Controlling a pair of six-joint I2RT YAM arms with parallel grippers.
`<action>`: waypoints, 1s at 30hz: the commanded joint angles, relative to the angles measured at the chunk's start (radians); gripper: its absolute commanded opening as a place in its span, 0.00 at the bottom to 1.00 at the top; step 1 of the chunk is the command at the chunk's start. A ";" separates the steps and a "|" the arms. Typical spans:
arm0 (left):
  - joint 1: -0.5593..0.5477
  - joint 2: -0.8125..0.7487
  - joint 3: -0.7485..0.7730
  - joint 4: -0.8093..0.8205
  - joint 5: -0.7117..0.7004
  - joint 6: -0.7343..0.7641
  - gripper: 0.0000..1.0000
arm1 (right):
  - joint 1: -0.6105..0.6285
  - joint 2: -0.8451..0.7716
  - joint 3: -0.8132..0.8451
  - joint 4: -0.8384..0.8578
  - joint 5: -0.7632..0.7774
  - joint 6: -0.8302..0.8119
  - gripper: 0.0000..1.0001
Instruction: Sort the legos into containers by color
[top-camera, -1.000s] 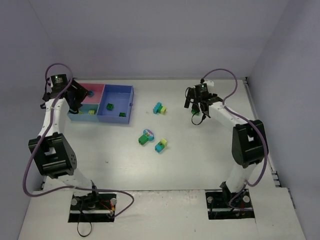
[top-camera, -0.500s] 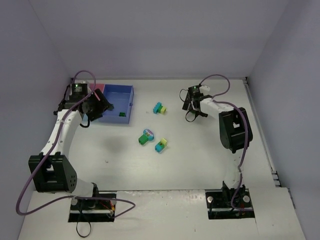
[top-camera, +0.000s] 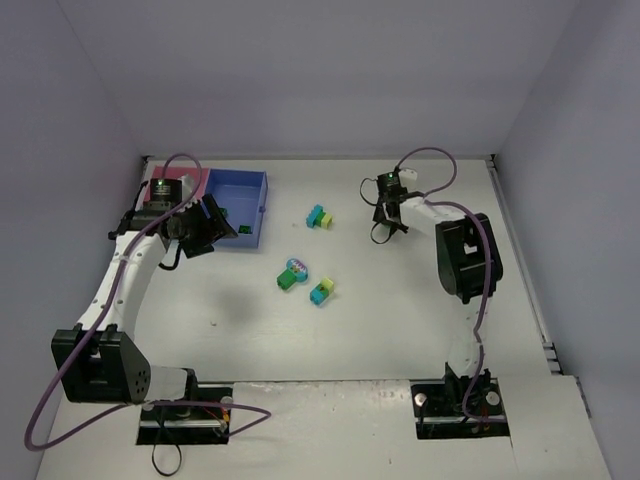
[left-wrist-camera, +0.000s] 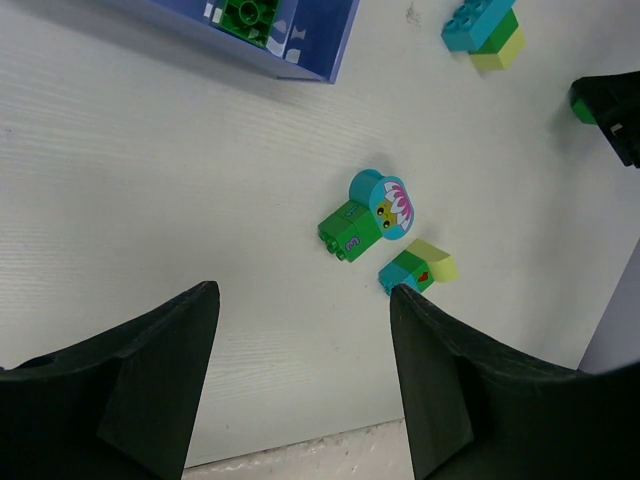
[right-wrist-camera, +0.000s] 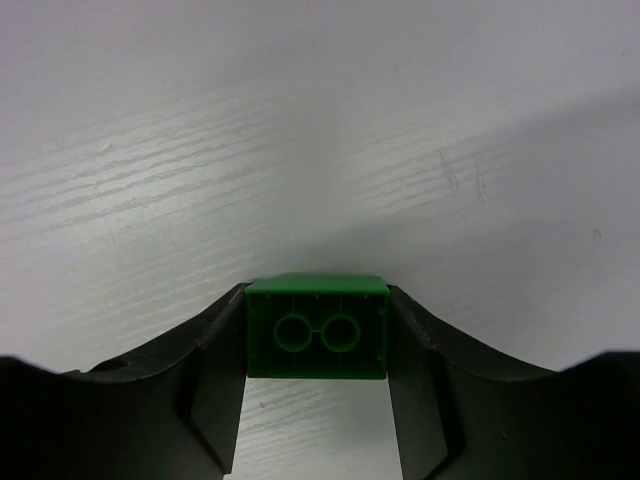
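Green brick (right-wrist-camera: 316, 340) pinched in your right fingers (right-wrist-camera: 215, 380), grasp step; left fingers (left-wrist-camera: 150, 380) wide, empty. Next: lift toward blue tray (top-camera: 262, 205).

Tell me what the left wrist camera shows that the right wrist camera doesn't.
Only left wrist: the blue tray holding a dark green piece, the flower-faced brick, two three-color stacks, and the open, empty left end effector. Only right wrist: the hollow underside of the green brick gripped by the right end effector. Both: the white table, plus that end effector and brick, small at the left view's edge.
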 joint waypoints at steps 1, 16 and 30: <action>-0.008 -0.036 0.033 -0.012 0.061 0.029 0.62 | 0.008 -0.077 -0.092 0.063 -0.084 -0.132 0.00; -0.191 0.039 0.205 0.028 0.353 -0.002 0.62 | 0.278 -0.628 -0.365 0.238 -0.829 -0.651 0.04; -0.377 0.112 0.231 0.120 0.459 -0.102 0.58 | 0.425 -0.743 -0.263 0.175 -0.996 -0.654 0.13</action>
